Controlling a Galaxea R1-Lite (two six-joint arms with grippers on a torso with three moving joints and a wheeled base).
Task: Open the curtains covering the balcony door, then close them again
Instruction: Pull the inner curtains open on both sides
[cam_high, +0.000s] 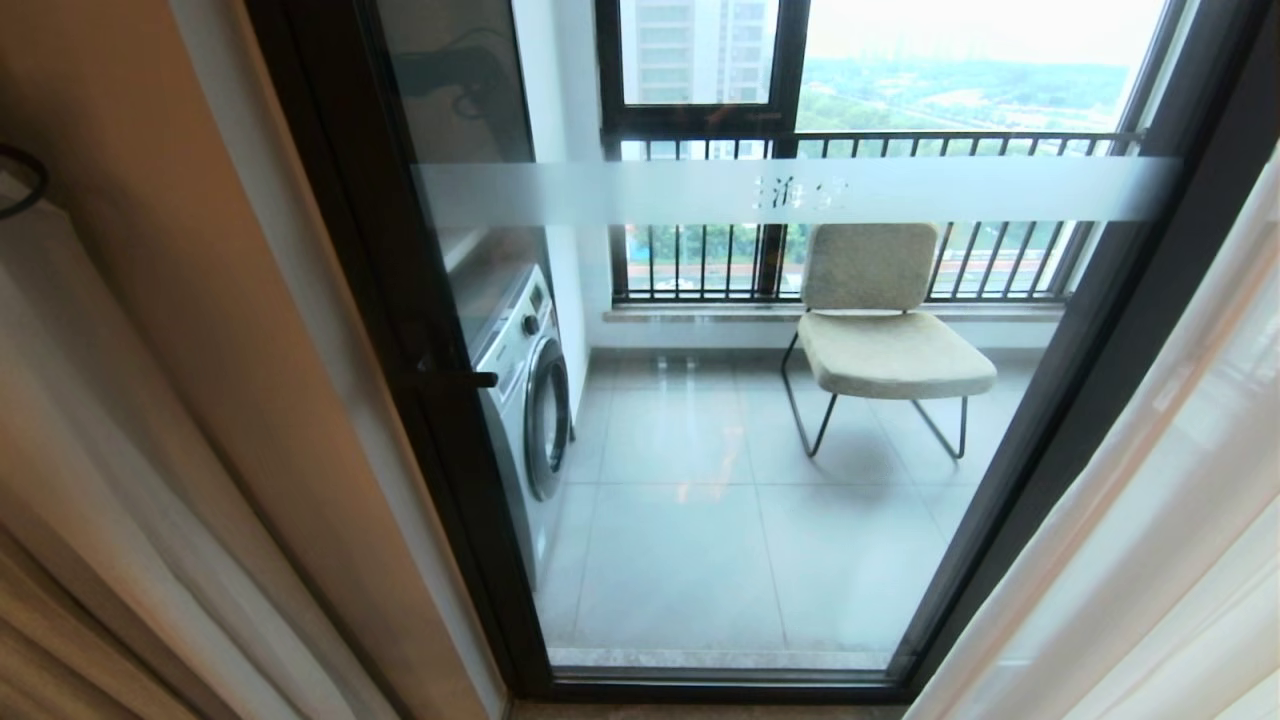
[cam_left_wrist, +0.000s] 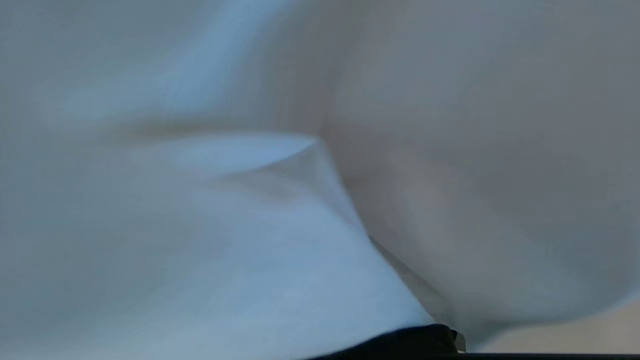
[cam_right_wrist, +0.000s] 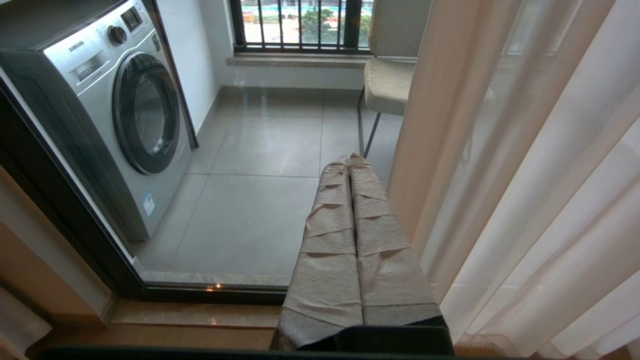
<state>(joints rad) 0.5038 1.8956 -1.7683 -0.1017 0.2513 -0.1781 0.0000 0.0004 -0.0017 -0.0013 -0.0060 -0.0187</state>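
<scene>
Two curtains (cam_high: 1150, 520) hang drawn apart in the head view, one at nine o'clock and a thin white one at four o'clock, so the balcony door (cam_high: 720, 420) between them stands uncovered. Its clear glass sits in a black frame, with a frosted band (cam_high: 800, 190) running across near twelve o'clock. Through the glass, a washing machine (cam_high: 525, 390) stands at about nine o'clock from centre, and a padded chair (cam_high: 885, 330) on thin metal legs sits toward two o'clock, in front of a barred railing (cam_high: 860, 215). Only a small black part of the left arm shows at the left edge of the head view. From the left wrist camera almost nothing but pale cloth fills the view, pressed close; the left gripper itself is hidden, and its jaws are closed, though whether cloth is caught in them cannot be told. The right gripper (cam_right_wrist: 350, 162) has its cloth-wrapped fingers (cam_right_wrist: 372, 235) pressed together on nothing, pointing at the door beside the white curtain.
</scene>
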